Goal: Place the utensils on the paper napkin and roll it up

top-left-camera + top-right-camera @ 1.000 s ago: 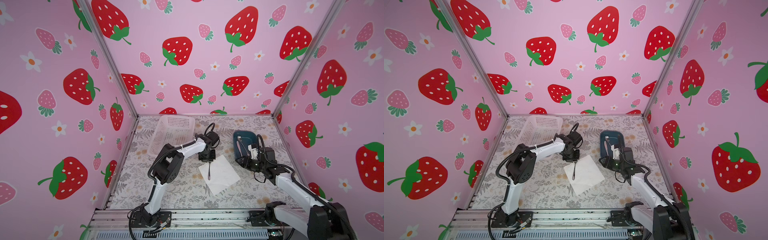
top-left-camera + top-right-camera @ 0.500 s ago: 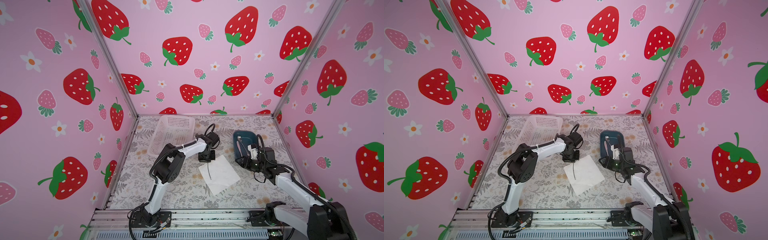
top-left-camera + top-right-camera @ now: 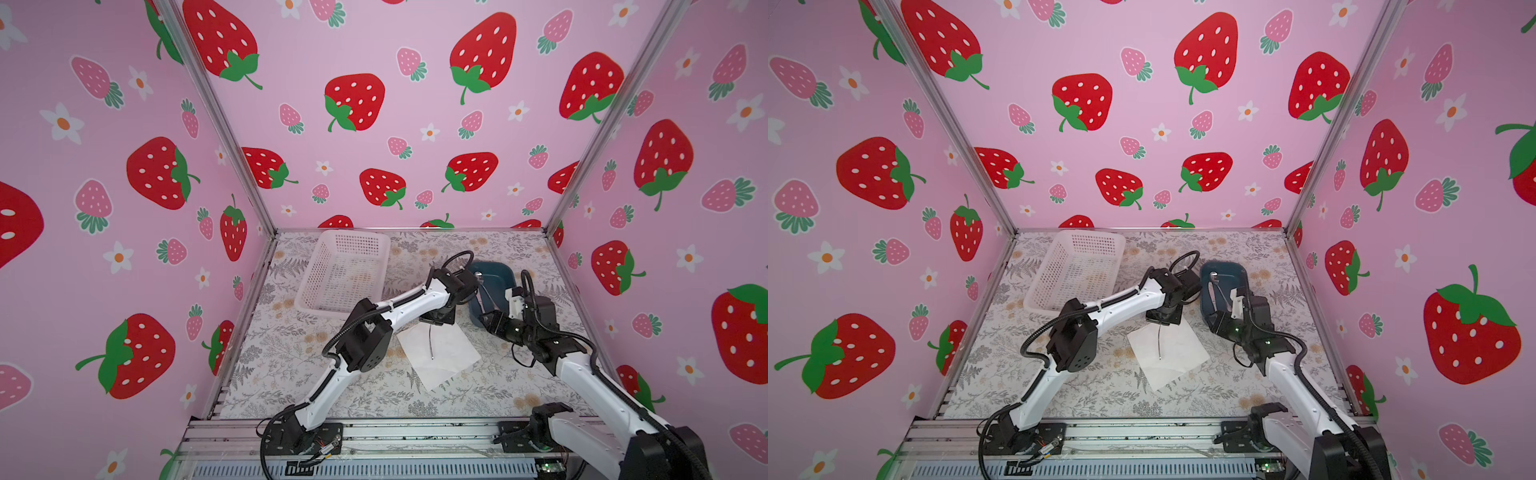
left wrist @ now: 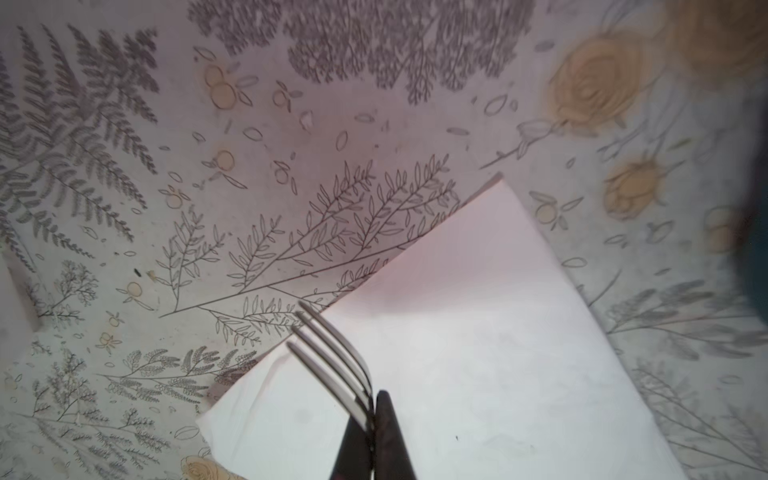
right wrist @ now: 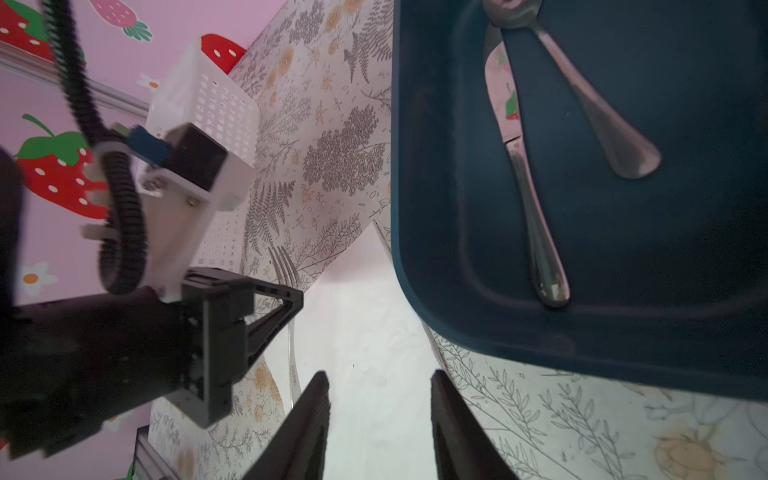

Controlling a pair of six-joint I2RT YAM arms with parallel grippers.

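1. In both top views the paper napkin [image 3: 451,359] [image 3: 1179,353] lies flat and unrolled on the floral tabletop [image 3: 291,374]. It sits just right of centre in the lower half of the frame, turned like a diamond.
2. The fork [image 3: 431,343] [image 4: 332,357] runs over the napkin's upper part. Its handle points toward the bottom of the frame and its tines poke past the napkin's upper edge.
3. The left tool [image 4: 376,399] [image 3: 436,320] has its fingers pressed together on the fork's neck (in the left wrist view the tines rise just ahead of the shut tips).
4. The right tool [image 5: 378,415] [image 3: 488,322] is partly open and holds nothing. It hovers over the napkin's right side, just beside a dark blue tray [image 5: 436,208].
5. The spoon [image 5: 582,95] lies in that tray next to a knife [image 5: 523,187], to the upper right of the napkin in the top views.
6. A white basket [image 3: 349,245] stands at the upper left of the tabletop, well apart from the napkin.
7. Progress appears early. The fork has reached the napkin but is not yet let go, the spoon is still in the tray, and rolling has not begun.
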